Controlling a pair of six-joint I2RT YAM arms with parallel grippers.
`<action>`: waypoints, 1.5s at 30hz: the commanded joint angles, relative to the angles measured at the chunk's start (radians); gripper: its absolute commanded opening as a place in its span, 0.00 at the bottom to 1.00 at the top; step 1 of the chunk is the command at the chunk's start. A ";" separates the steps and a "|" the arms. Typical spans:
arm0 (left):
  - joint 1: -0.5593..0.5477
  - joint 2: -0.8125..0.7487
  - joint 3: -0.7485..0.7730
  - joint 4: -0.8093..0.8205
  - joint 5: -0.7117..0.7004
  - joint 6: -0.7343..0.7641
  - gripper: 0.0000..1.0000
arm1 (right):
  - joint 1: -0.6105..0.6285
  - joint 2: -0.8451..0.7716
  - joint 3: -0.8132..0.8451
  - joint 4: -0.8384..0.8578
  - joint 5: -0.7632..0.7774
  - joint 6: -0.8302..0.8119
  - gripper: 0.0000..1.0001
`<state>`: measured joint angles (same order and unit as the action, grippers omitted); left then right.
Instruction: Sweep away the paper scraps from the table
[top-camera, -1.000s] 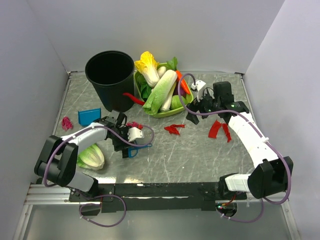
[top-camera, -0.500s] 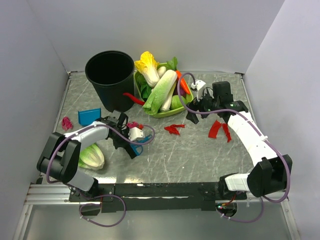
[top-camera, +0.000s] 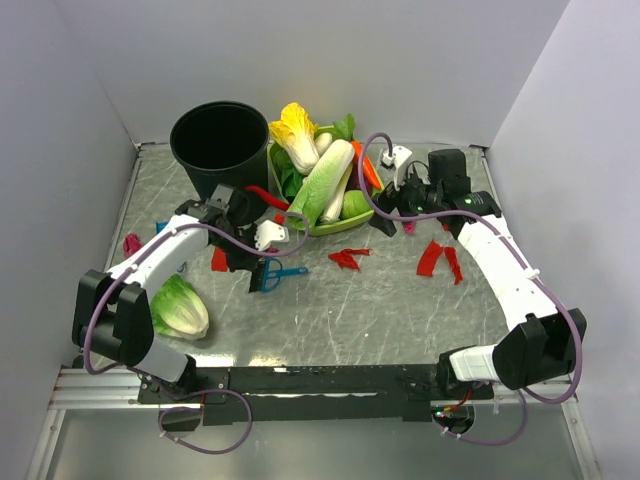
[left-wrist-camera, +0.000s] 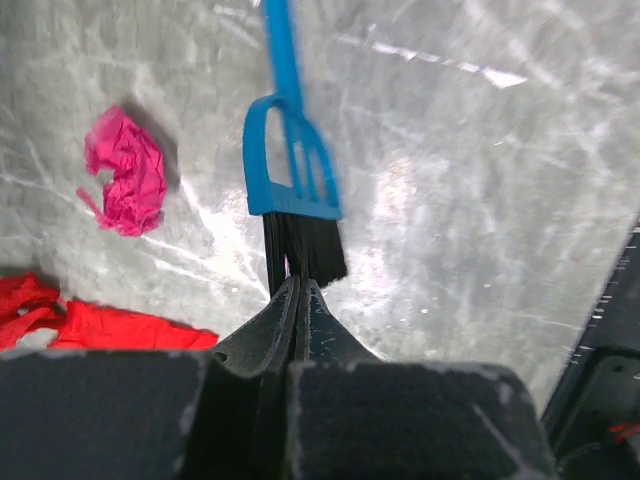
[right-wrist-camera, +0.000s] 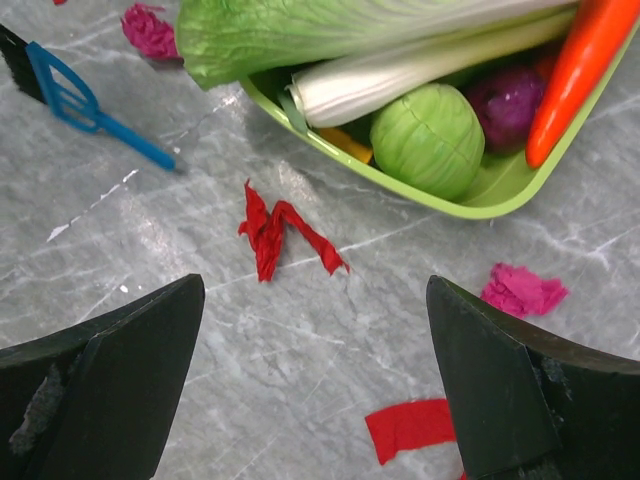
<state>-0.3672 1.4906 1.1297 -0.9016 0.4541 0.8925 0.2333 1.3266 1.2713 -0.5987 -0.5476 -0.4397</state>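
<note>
From above, the left tool is pinching the bristle end of the blue brush, its handle pointing right toward a red scrap in the middle of the bench, with more paper scraps lying beyond. The left wrist view is showing the fingertips pressed together on the bristles, a pink wad lying left of the brush. In the right wrist view the right tool is hanging wide open, empty, over that red scrap, so this arm is sitting nearer while the left is carrying the brush.

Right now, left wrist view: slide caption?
Left gripper shut at the bristles of the blue brush; pink wad and red scrap on the table.
</note>
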 joint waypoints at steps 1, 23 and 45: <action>0.010 -0.021 0.061 -0.103 0.123 0.003 0.01 | 0.004 0.020 0.048 0.011 -0.043 -0.008 1.00; 0.020 0.000 0.427 -0.296 0.167 0.008 0.01 | 0.006 0.086 0.125 -0.029 -0.347 0.028 0.99; 0.071 0.052 0.113 0.115 -0.288 -0.506 0.89 | 0.020 0.013 -0.019 0.099 -0.267 0.111 1.00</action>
<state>-0.3122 1.5036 1.2255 -0.8642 0.2619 0.4828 0.2466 1.4139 1.2804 -0.5602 -0.8249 -0.3305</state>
